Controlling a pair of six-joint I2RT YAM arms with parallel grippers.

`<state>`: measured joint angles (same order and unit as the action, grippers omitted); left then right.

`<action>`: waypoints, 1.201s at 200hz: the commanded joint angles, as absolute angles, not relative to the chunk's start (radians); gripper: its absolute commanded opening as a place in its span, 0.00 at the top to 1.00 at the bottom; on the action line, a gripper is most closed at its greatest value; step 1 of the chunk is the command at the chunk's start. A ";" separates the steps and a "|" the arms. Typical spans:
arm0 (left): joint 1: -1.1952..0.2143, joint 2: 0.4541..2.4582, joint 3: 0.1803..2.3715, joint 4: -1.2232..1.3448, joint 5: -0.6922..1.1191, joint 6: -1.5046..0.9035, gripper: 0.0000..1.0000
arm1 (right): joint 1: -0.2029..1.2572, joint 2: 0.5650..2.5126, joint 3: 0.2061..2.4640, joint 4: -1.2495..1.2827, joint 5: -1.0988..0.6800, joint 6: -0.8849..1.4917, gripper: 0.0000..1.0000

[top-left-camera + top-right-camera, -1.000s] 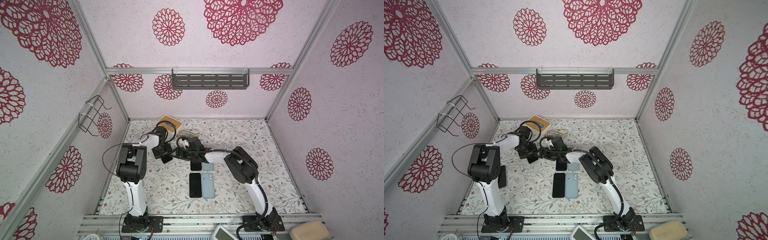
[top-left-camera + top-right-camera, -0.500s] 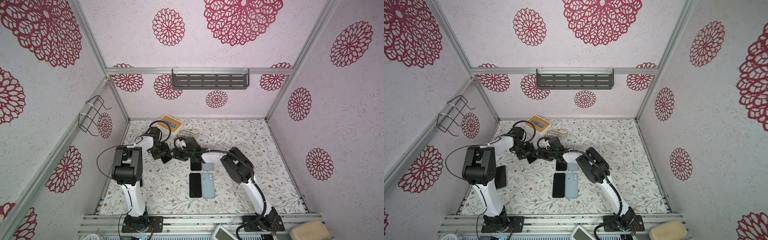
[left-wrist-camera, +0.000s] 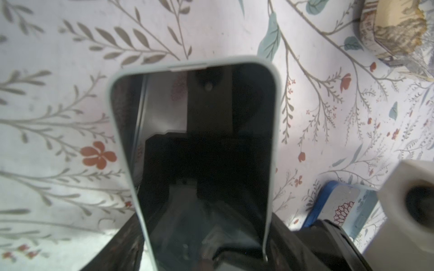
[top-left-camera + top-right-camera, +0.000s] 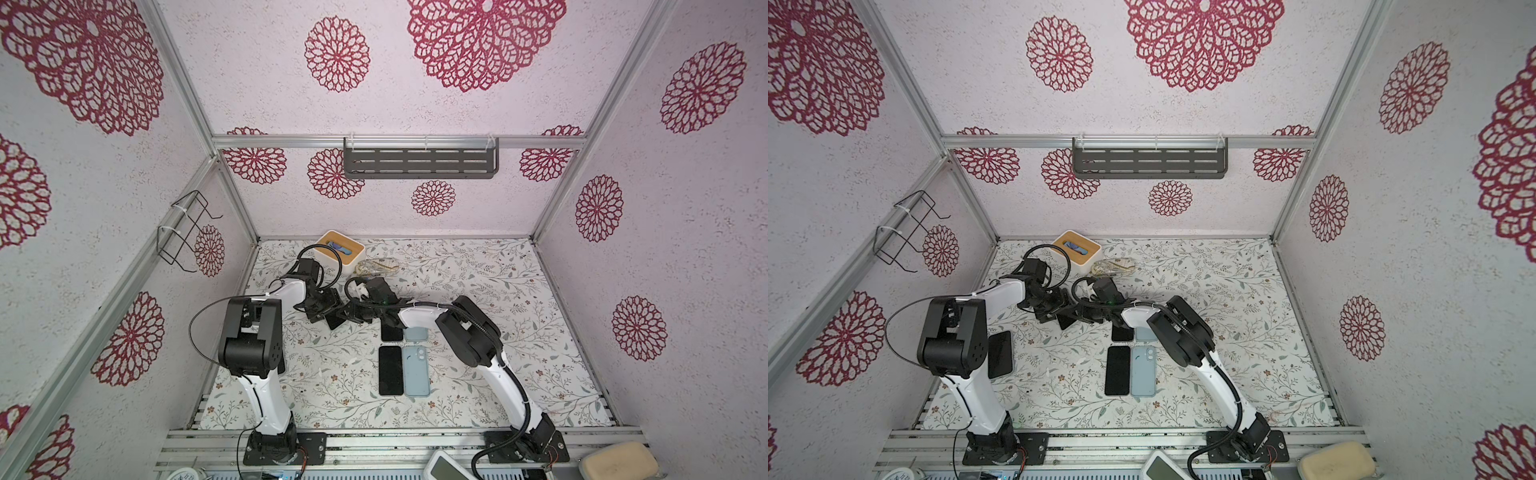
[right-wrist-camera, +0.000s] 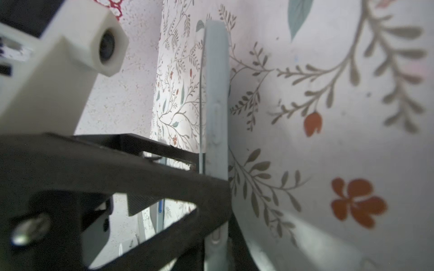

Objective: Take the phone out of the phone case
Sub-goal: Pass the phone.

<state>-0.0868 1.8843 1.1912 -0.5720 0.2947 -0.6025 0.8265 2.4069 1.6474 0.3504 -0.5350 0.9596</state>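
The left gripper [image 4: 321,308], jaws wide, clamps the phone case [image 3: 273,140] across its width above the table [image 4: 478,299], evidently as an anchor so that the right gripper [image 5: 206,172], pinched shut on the case's side rim, can peel it off the phone [image 3: 199,152] seated inside.

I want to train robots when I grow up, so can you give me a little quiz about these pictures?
1. True or false: the phone in the left wrist view is already out of its light blue case.
2. The left gripper grips it. Does the right gripper: A) hover open B) pinch it too C) rest on the table?
3. Fill in: the white box with the wooden lid stands at the table's ___ edge.
Key: 1 false; 2 B; 3 back.
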 commanded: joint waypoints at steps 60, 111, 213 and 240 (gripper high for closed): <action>-0.114 1.339 1.016 -0.448 0.347 -0.684 0.03 | 0.713 1.941 1.319 0.424 -0.533 0.904 1.00; -0.160 1.225 0.846 -0.068 0.533 -0.750 0.03 | 0.563 1.713 1.141 0.560 -0.722 0.957 1.00; -0.198 1.330 0.697 0.573 0.750 -1.019 0.03 | 0.560 1.620 1.023 0.928 -0.818 1.189 1.00; -0.195 1.391 0.703 0.707 0.783 -1.080 0.02 | 0.567 1.615 1.000 0.971 -0.831 1.217 1.00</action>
<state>-0.2016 1.3380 0.7055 0.5308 0.7349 -1.0149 0.5629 1.6730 0.9974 0.7914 -0.7937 1.1633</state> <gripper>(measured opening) 0.972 0.117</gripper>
